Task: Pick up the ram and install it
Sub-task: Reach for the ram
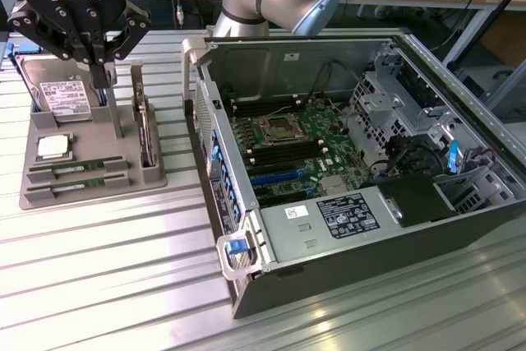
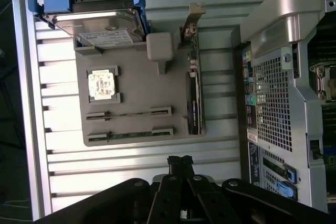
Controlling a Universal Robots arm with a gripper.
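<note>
Two ram sticks (image 1: 78, 168) lie side by side in their slots at the near end of the gray tray (image 1: 90, 141) in the exterior view, just beside the square processor (image 1: 52, 147), with the hard drive (image 1: 64, 96) at the tray's far end. Up above hangs the claw (image 1: 97, 62), its black fingers pressed together and pinching nothing. It is well clear of the sticks, which sit untouched below it. From the wrist view the shut fingertips (image 2: 179, 162) point toward the tray, and the ram sticks are the tray items closest to them, apart from them across bare table slats (image 2: 131, 153). Over on the exterior view's right the computer case (image 1: 370, 269) lies open, with its green board (image 1: 296, 133) showing.
</note>
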